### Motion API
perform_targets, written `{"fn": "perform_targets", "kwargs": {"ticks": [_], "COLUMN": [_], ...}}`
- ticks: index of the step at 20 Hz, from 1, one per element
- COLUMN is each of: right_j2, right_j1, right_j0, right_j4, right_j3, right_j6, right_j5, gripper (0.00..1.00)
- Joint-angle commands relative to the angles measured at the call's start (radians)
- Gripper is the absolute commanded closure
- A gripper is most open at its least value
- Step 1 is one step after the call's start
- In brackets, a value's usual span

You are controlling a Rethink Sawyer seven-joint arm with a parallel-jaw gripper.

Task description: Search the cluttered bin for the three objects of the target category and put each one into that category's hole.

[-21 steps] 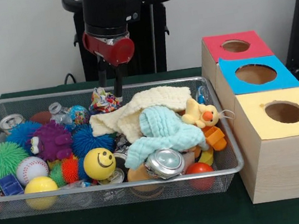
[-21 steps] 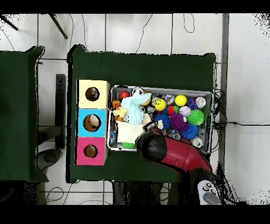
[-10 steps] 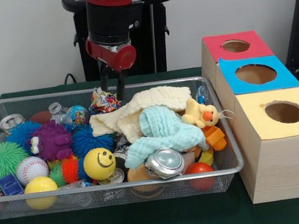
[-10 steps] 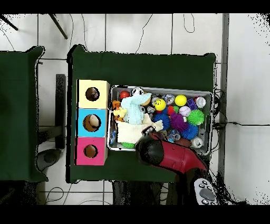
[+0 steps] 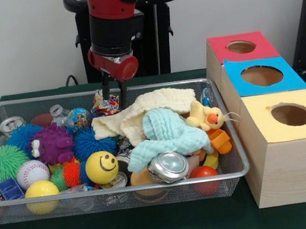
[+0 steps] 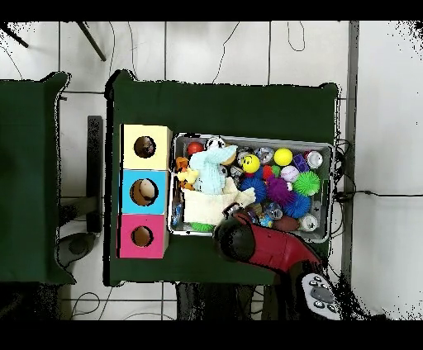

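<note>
Fingers (image 5: 122, 93) hang fully open and empty, you see, over the crinkled wrapper (image 5: 105, 103) at the wire bin's (image 5: 231, 175) 12 o'clock edge. Balls, cans and cloths (image 5: 164, 133) fill it. Overhead, the arm (image 6: 264, 246) hides that corner. At 3 o'clock stand red, blue and yellow boxes (image 5: 289, 146).

The arm (image 5: 111, 34) has swung back a bit toward the bin's (image 5: 2, 108) far edge and tilted, so the gripper (image 5: 114, 96) now hangs over the crumpled colorful wrapper (image 5: 103, 103), with its fingers (image 5: 122, 95) fully open.
</note>
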Motion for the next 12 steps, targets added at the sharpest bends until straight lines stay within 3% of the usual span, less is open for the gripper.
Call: {"fn": "perform_targets", "kwargs": {"ticks": [1,12], "right_j2": [0.034,0.018], "right_j1": [0.062,0.028], "right_j0": [-0.041,-0.067], "right_j4": [-0.061,-0.105], "right_j3": [0.020,0.067], "right_j6": [0.050,0.051], "right_j5": [-0.095,-0.079], "gripper": [0.00,0.00]}}
